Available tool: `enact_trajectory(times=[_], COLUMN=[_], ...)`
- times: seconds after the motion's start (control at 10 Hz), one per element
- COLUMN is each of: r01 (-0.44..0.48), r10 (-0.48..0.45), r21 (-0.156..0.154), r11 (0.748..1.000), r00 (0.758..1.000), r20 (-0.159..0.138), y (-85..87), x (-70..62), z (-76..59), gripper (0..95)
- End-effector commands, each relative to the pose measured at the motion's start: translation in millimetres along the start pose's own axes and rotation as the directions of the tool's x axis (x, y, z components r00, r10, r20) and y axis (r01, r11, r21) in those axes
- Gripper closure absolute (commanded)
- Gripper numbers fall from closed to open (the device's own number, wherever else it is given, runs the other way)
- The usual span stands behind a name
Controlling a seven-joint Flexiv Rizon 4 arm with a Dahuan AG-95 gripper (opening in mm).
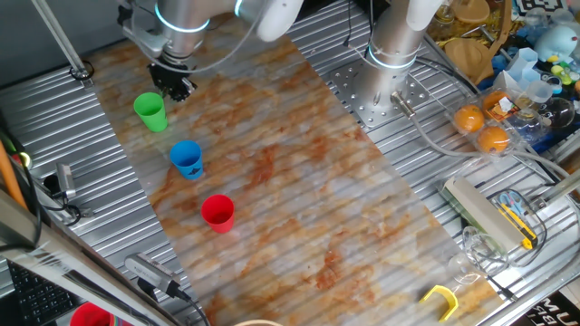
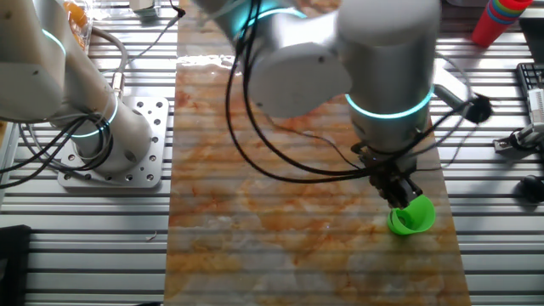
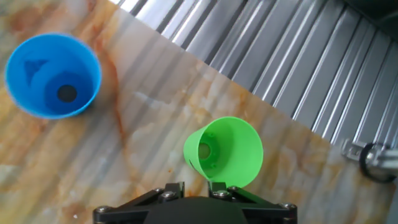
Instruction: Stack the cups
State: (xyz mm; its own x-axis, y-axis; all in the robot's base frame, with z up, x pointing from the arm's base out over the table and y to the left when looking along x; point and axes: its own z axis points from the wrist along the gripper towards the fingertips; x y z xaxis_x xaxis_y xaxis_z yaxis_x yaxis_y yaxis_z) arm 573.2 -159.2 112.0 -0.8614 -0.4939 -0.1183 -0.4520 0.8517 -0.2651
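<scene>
A robotics lab: ribbed metal desk [image 1: 426, 172] with a marbled mat [image 1: 299, 172], a second arm's bolted base [image 1: 385, 91] at the far edge, props heaped at the far right corner.

The green cup [image 3: 224, 152] stands on the marble-patterned mat [image 3: 124, 137], near the mat's edge beside the ribbed metal worktop [image 3: 280, 50]. The blue cup [image 3: 53, 74] stands apart, toward the left. The gripper [image 3: 196, 190] is close to the green cup.

The bright green tapered plastic cup [image 3: 225, 152] and blue tapered plastic cup [image 3: 53, 74] look smooth, faintly glossy; the marbled rust-and-grey mat [image 1: 299, 172] looks smooth; the ribbed metal bench [image 1: 408, 172] shines dully.
</scene>
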Motion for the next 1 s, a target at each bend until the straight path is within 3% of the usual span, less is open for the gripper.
enact_trajectory(times=[0.1,0.4,0.5,0.6,0.9,1.0], r01=[-0.037,-0.023,-0.031,-0.051,-0.096,-0.164], r10=[0.037,0.023,0.032,0.052,0.097,0.163], r21=[-0.013,0.004,-0.012,-0.026,-0.046,-0.072], r11=[0.999,1.000,0.999,0.998,0.994,0.984], r00=[0.999,0.997,0.997,0.998,0.995,0.986], r20=[-0.003,0.071,0.076,0.046,0.012,-0.017], y=[1.1,-2.4,-3.0,-1.0,2.0,2.5], x=[0.2,-0.5,-0.6,-0.3,-0.1,0.0], z=[-1.6,2.5,3.3,0.9,-2.0,-2.6], gripper=[76.0,76.0,76.0,76.0,76.0,76.0])
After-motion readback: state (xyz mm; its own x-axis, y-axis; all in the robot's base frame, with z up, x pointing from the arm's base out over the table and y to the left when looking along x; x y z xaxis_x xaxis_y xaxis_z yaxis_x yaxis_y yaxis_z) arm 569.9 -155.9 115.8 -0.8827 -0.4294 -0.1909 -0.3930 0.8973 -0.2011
